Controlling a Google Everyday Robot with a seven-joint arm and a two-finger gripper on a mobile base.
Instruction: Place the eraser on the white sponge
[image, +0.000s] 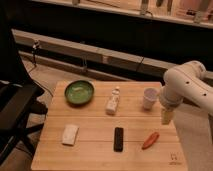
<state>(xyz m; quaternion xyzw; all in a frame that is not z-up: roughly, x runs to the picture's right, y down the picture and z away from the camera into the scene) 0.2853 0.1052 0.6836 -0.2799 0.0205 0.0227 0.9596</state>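
Lying flat on the worktop (90, 152), the eraser (118, 139) is near the front edge. Left of it, well apart: sponge (70, 134). Just right: carrot (150, 140). Behind: bottle (113, 101), label unreadable. The gripper (166, 117) hangs right of and behind the eraser, past the carrot. Whether the jaws are apart or together cannot be told.

Arm (187, 85) bent, end effector (166, 118) seemingly downward, far right.
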